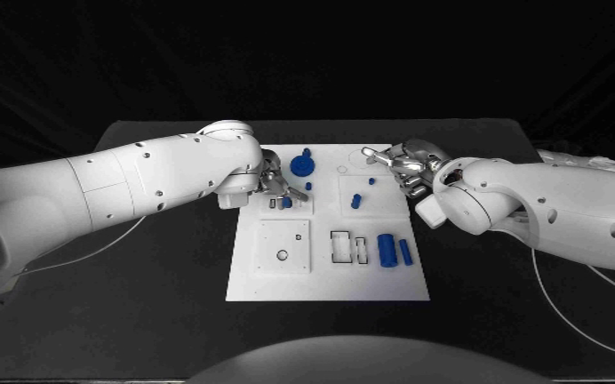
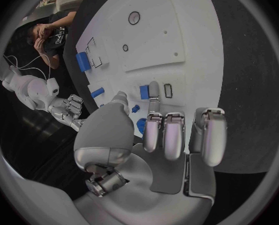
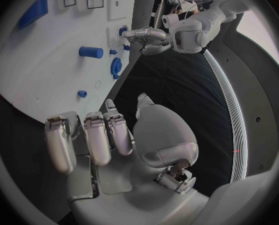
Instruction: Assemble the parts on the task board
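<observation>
Judging by the task board [image 1: 327, 282], assembly looks partly done. Nearest, at its five o'clock, two blue cylinders [image 1: 394, 251] lie loose beside an open rectangular slot [image 1: 341, 247]. Farther, at eleven o'clock, the blue gear [image 1: 301, 165] sits by the left hand [image 1: 277, 184]. At one o'clock the right hand [image 1: 403, 164] hovers. Both hands hold nothing, fingers apart.

Robotics lab: black-draped backdrop [image 1: 307, 37], black table [image 1: 167, 286] w/ white task board [image 1: 327, 282], cables [image 1: 564, 304].
</observation>
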You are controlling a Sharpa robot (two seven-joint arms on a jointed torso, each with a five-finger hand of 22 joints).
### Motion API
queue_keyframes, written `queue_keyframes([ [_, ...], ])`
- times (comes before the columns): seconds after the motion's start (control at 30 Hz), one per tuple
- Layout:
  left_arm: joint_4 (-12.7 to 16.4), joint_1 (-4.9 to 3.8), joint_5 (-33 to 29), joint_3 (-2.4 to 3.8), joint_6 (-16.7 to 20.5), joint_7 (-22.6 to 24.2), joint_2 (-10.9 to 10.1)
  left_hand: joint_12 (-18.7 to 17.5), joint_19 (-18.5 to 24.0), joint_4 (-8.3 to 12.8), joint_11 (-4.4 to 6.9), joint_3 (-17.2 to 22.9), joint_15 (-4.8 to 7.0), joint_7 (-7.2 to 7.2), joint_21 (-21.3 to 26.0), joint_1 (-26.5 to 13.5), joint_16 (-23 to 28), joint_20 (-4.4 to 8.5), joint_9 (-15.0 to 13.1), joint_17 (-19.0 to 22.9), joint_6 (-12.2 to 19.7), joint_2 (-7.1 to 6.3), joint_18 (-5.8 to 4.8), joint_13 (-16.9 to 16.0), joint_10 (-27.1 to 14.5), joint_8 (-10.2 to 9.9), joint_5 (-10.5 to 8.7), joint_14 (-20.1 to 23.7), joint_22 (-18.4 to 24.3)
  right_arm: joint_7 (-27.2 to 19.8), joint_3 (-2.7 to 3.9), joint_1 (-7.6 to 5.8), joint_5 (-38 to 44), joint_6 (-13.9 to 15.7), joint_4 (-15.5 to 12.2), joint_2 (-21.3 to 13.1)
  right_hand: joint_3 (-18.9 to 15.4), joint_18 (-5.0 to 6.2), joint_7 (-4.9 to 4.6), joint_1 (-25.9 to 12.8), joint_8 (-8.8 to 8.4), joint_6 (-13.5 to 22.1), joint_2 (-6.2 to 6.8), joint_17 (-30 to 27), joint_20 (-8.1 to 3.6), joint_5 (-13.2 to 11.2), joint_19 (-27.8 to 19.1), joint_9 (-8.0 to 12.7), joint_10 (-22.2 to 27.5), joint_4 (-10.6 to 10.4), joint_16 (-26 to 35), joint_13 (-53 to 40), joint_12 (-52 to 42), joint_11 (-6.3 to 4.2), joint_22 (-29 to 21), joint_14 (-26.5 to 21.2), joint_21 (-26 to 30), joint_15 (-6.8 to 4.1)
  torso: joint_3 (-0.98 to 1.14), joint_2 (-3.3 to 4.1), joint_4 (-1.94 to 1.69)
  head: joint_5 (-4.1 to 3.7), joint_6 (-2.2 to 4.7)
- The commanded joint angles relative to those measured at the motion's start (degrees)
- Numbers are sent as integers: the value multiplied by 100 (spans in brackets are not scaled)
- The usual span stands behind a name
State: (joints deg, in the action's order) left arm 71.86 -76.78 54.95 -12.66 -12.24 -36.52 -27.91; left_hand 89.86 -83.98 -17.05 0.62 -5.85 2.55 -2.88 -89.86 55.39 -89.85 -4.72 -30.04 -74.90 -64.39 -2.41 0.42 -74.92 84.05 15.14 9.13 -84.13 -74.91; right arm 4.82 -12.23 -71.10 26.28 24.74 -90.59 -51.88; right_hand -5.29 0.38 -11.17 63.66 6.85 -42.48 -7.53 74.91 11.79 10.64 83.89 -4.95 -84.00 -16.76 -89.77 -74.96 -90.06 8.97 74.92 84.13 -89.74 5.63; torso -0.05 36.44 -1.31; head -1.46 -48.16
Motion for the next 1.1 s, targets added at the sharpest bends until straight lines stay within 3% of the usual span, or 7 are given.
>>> queue_keyframes([
  [0.03, 13, 0, -47, 1, 179, 104, 2, 14, -602, 10, -43, -32, -35, -13, -14, -118, -15, -14, -29, -1510, -35, 36, -42, -1508, 595, -31, -116, -587, -1509, -10, 0, 5, 36, -63, 2, 0, -33, -38, -227, -8, 25, -41, -44, 1509, 33, 22, 611, -7, -600, 12, -23, -1504, 6, 45, 1508, 587, -26, 39, -2, 1, 2, 2, 4],
  [0.27, 9, 0, -59, 2, 335, 211, 7, 14, -602, 13, -40, -29, -34, -9, -14, -226, -15, -16, -65, -1510, -51, 115, -42, -1508, 595, -33, -232, -587, -1509, -4, 0, 9, 36, -69, 6, 1, -33, -38, -227, -8, 25, -41, -44, 1509, 33, 22, 611, -7, -600, 12, -23, -1504, 6, 45, 1508, 587, -26, 39, -3, 0, 3, -12, 2],
  [0.73, -8, 1, -130, 2, 259, 137, 18, 14, -602, 27, -36, -13, -31, -5, -14, -224, -15, -17, -92, -1510, -61, 190, -42, -1508, 595, -35, -283, -587, -1509, -1, 0, 13, 35, -70, 7, 7, -35, -38, -228, -8, 25, -40, -46, 1509, 34, 22, 611, -7, -600, 12, -23, -1504, 6, 46, 1508, 587, -26, 40, 1, -2, 0, -14, -5],
  [0.93, 104, -1, 11, 8, 376, 98, -111, 14, -602, 28, -31, -16, -26, 2, -14, -191, -15, -20, -109, -1510, -84, 179, -42, -1508, 595, -25, -292, -587, -1509, 2, 0, 16, 34, -75, 8, -1, -43, -38, -229, -5, 28, -37, -54, 1509, 36, 21, 611, -7, -600, 11, -23, -1504, 6, 47, 1508, 587, -26, 42, -3, 1, -1, -8, 0],
  [1.1, 281, -72, 136, 27, 448, 12, -294, 14, -602, 24, -27, -22, -24, 6, -14, -187, -15, -20, -119, -1510, -98, 168, -42, -1508, 595, -17, -295, -587, -1509, 4, 0, 22, 31, -76, 15, -3, -43, -38, -229, -5, 28, -37, -54, 1509, 36, 21, 611, -7, -600, 11, -23, -1504, 6, 47, 1508, 587, -26, 42, 8, -11, -9, -3, 5],
])
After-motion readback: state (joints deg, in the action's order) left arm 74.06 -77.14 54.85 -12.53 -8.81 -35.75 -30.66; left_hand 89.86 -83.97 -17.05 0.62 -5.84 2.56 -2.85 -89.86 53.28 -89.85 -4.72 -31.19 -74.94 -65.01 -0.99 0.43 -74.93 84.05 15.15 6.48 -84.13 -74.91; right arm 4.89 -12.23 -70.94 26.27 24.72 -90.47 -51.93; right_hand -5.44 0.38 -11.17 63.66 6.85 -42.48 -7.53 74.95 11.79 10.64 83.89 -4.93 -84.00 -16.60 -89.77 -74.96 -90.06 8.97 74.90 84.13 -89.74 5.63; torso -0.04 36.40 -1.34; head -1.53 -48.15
